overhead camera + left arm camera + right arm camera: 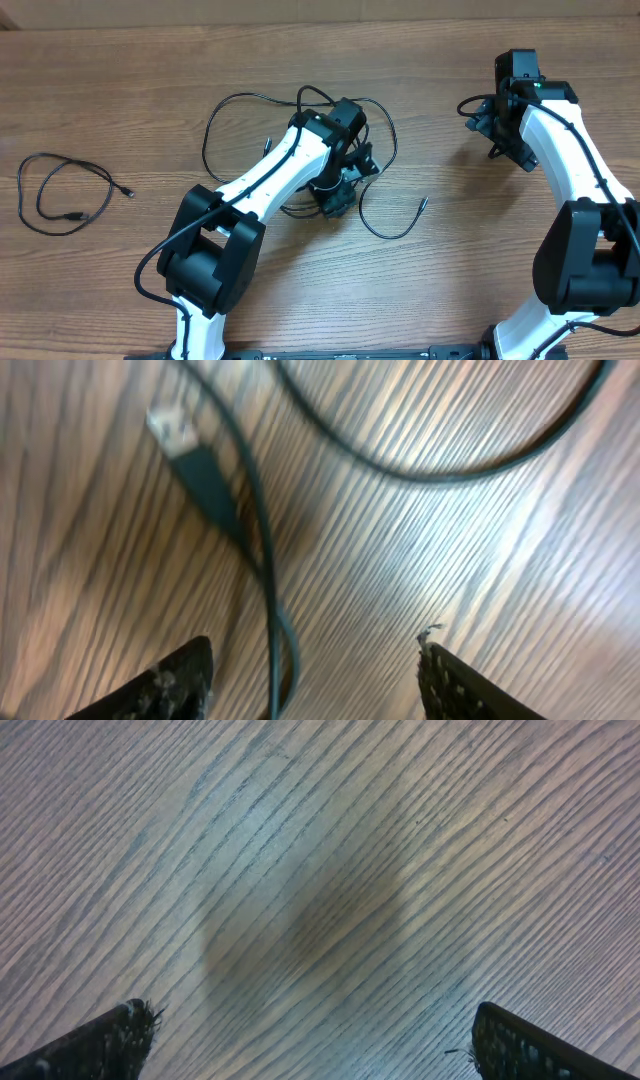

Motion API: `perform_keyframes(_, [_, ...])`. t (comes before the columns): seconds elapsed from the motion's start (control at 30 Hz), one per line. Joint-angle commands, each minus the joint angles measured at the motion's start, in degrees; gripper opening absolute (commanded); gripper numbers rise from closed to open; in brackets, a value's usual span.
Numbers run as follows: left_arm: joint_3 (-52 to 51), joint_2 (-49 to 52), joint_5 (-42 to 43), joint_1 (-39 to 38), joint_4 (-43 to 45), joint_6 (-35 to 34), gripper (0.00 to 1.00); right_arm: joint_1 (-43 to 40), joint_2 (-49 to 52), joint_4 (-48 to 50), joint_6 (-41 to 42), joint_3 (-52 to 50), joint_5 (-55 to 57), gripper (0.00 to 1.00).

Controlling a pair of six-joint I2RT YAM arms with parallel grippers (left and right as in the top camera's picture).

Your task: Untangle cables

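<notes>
One thin black cable (62, 190) lies by itself in a loose coil at the table's left. A second cable (222, 108) sprawls in wide loops at the middle, its plug end (423, 204) pointing right. My left gripper (335, 198) hangs over those loops. In the left wrist view the left gripper (315, 665) is open, and a strand of cable (268, 575) runs between the jaws, touching neither finger. A plug with a silver tip (172, 428) lies ahead of it. My right gripper (310, 1040) is open over bare wood at the far right (497, 128).
The wooden table (120, 290) carries only the cables. Each arm's own thicker black wire runs along its white links (160, 255). The right arm's base (585, 265) stands at the right front edge.
</notes>
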Motion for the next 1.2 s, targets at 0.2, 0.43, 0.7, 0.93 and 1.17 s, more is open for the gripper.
perform_keyframes(0.2, [0.94,0.09,1.90,-0.55,4.61,-10.12,0.41,0.04,-0.48,0.09,0.44,-0.11,0.55,1.00])
perform_keyframes(0.43, [-0.35,0.09,1.86,-0.55,5.68,-14.29,0.09,0.04,-0.48,0.09,0.44,-0.11,0.55,1.00])
perform_keyframes(0.7, [-2.82,0.09,-2.49,-0.55,6.64,-14.32,0.37,0.04,-0.48,0.09,0.44,-0.11,0.55,1.00])
perform_keyframes(0.93, [-2.82,0.09,-5.18,-0.94,7.04,-14.32,0.37,0.04,-0.48,0.09,0.44,-0.11,0.55,1.00])
perform_keyframes(1.17, [-3.67,0.11,-5.49,-1.66,7.69,-14.99,0.24,0.04,-0.48,0.09,0.42,-0.11,0.55,1.00])
